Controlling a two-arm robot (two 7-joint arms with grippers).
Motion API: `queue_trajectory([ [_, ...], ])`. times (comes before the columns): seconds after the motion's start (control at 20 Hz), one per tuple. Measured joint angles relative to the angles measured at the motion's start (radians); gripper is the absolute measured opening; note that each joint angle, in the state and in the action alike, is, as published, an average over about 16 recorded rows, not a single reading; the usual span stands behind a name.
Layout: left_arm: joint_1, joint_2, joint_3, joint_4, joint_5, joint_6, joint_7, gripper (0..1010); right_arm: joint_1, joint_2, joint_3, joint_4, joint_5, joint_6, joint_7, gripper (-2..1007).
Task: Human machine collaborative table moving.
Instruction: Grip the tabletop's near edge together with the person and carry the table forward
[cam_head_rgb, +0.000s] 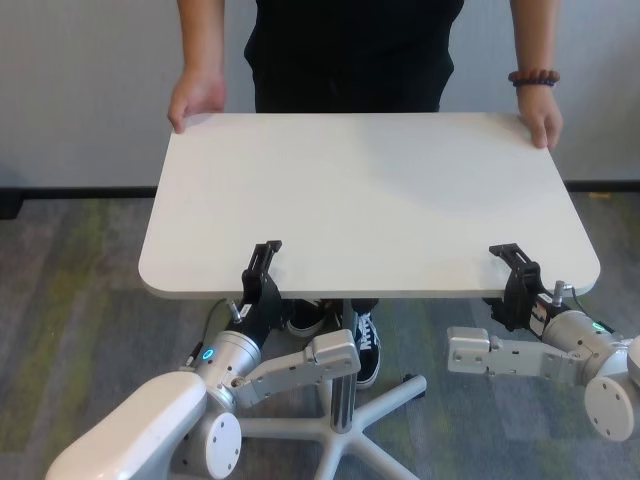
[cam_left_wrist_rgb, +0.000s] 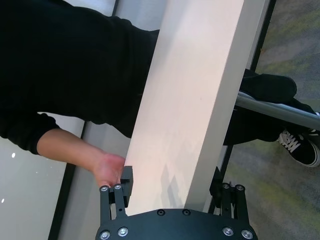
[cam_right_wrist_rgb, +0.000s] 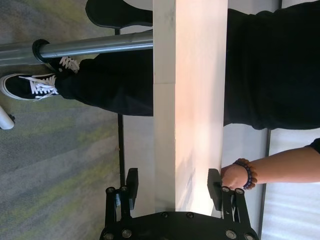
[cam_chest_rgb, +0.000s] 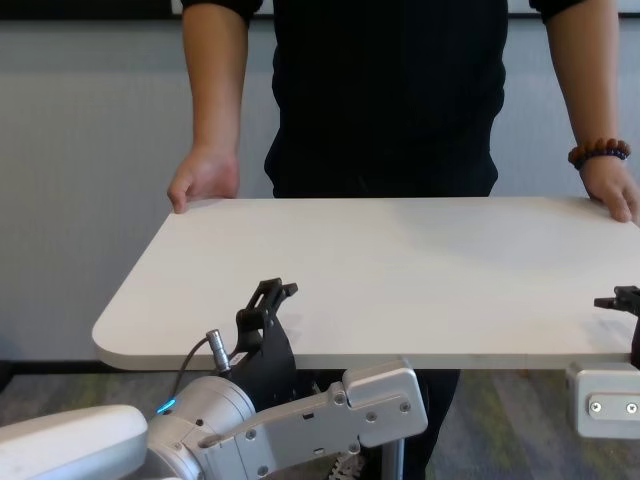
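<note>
Overhead, the table (cam_head_rgb: 370, 200) spans between the human (cam_head_rgb: 350, 50), gripping its far corners, and both grippers at its near edge. Only the wrist views reveal the left gripper (cam_left_wrist_rgb: 172, 192) and right gripper (cam_right_wrist_rgb: 172, 187) released, fingers straddling the tabletop with gaps.

I can't see the person's (cam_head_rgb: 350, 50) head; the picture's top edge cuts it off. The table (cam_head_rgb: 370, 200) hides the lower finger of my left gripper (cam_head_rgb: 262, 270) and my right gripper (cam_head_rgb: 515, 272). It also covers the upper part of its own grey leg (cam_head_rgb: 343, 390).
</note>
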Motion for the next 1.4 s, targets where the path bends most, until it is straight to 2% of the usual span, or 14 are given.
queue_trajectory([
  [0.4, 0.000, 0.000, 0.000, 0.001, 0.000, 0.000, -0.001, 996, 0.000, 0.000, 0.000, 0.000, 0.000, 0.000, -0.001, 966],
  [0.6, -0.001, 0.000, 0.000, 0.001, 0.000, 0.000, -0.004, 1000, 0.000, 0.000, 0.000, 0.000, 0.000, 0.000, -0.001, 997],
  [0.9, 0.007, 0.007, -0.004, -0.022, -0.016, -0.003, -0.043, 1000, -0.002, 0.004, -0.001, -0.009, -0.001, 0.000, 0.002, 1003],
  [1.15, 0.036, 0.029, -0.010, -0.093, -0.030, 0.007, -0.093, 1000, -0.019, 0.015, 0.002, -0.045, 0.000, 0.012, 0.020, 1003],
  [1.4, 0.093, 0.071, -0.019, -0.225, -0.035, 0.038, -0.159, 1000, -0.059, 0.036, 0.017, -0.124, 0.013, 0.039, 0.057, 1003],
])
